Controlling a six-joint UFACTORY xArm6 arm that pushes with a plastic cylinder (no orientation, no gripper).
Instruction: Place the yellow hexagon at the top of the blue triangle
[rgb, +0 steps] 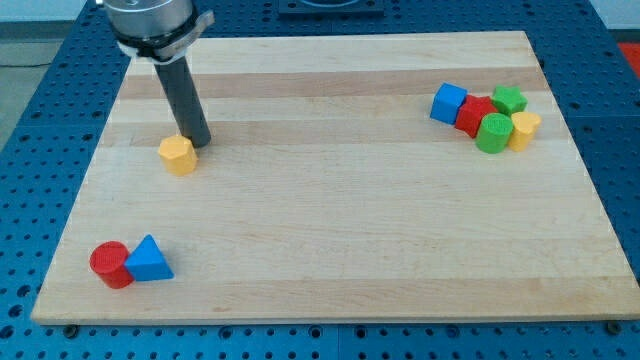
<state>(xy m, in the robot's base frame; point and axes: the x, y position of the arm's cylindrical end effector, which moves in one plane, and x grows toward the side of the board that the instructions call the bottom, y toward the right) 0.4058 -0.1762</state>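
The yellow hexagon (177, 155) lies on the wooden board (330, 190) at the view's upper left. My tip (199, 143) stands just to its upper right, touching or almost touching it. The blue triangle (149, 259) lies at the view's lower left, well below the hexagon, with a red cylinder (110, 265) against its left side.
A cluster sits at the view's upper right: a blue cube (449, 103), a red block (475, 114), a green block (509, 99), a green cylinder (493, 133) and a yellow block (524, 130). The board rests on a blue perforated table.
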